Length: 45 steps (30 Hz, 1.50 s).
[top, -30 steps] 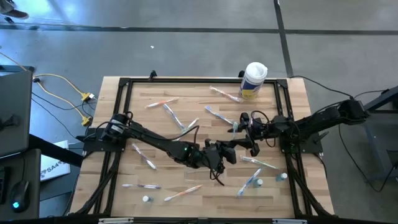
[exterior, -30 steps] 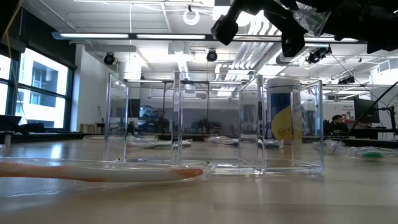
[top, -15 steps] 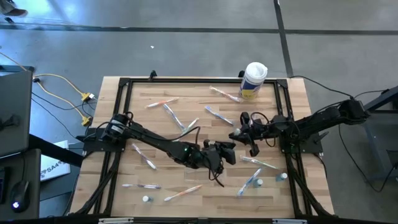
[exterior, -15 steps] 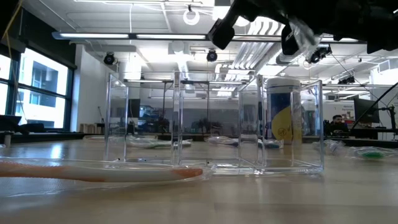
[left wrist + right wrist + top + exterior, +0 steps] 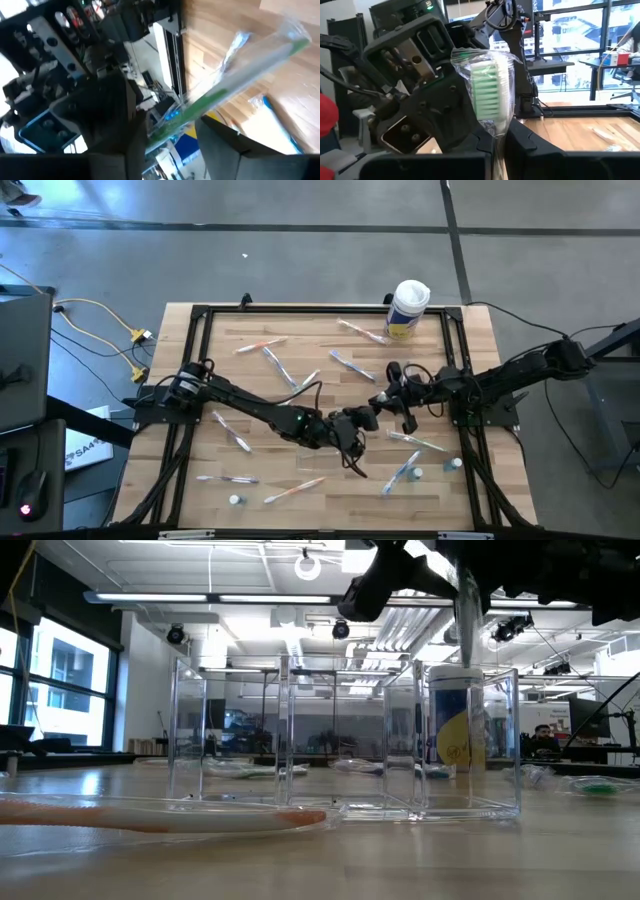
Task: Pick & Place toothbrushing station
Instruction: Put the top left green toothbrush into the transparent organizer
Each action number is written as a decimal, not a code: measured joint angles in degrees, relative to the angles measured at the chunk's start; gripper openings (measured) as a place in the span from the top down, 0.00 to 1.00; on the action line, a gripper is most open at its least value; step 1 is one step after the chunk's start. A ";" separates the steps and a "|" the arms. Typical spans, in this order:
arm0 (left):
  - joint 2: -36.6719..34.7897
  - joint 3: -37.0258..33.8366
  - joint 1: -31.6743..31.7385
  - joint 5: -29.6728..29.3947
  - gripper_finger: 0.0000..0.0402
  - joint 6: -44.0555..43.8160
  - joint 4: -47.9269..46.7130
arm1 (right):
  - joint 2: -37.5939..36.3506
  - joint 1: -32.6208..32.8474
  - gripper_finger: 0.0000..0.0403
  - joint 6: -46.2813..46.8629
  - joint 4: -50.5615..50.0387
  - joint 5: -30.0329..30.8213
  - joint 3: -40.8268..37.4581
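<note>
Grey concrete floor [image 5: 300, 260], bright ceiling lights [image 5: 250, 597].

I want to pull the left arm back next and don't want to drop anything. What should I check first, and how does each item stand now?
1. Right hand shut on the green-bristled toothbrush in its clear wrapper: ok.
2. Left hand open, fingers wider than the wrapper: ok, though light contact cannot be ruled out.
3. Both hands lifted off the wooden table: ok.
4. Clear plastic compartment organiser upright on the table: ok.
5. Which compartment lies under the toothbrush: cannot tell.
6. White canister with a yellow label at the far edge, apart from both arms: ok.
</note>
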 joint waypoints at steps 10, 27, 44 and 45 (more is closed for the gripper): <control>-0.13 0.22 -2.34 -5.34 0.50 -5.21 0.65 | -1.02 0.01 0.98 -3.95 -1.29 8.38 -0.16; -3.32 0.17 -5.48 -42.16 0.50 -36.19 -18.88 | -13.91 8.92 0.98 -8.80 -7.16 10.83 0.00; -23.02 -1.88 7.06 5.91 0.50 -100.82 -69.39 | -9.58 18.25 0.98 -16.40 -18.58 21.05 10.16; -23.53 -3.04 7.64 9.75 0.50 -99.16 -68.48 | -9.17 18.20 0.98 -16.40 -19.53 21.76 10.74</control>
